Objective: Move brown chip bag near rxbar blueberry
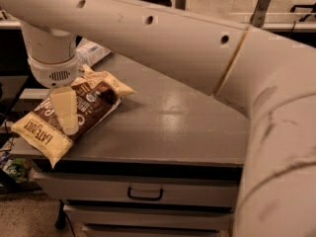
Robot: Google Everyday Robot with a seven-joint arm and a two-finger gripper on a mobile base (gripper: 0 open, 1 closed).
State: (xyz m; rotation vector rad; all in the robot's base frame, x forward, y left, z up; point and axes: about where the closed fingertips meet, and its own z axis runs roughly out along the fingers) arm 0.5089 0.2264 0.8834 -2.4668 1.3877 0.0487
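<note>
Brown chip bag [94,102] overhangs the table's [173,127] front-left edge, with open tabletop beyond the bag. The gripper [68,125] hangs over the bag's middle, open and not gripping it.

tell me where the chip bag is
In the camera view, the chip bag lies on the table at its front-left corner, the gripper right over it.

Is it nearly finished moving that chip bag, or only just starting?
Early on, it seems. Nothing looks done: the brown chip bag lies at the table's left front corner. In hand: the hand sits over the bag's middle. Left: carrying it to the blueberry bar, which is not in view.
</note>
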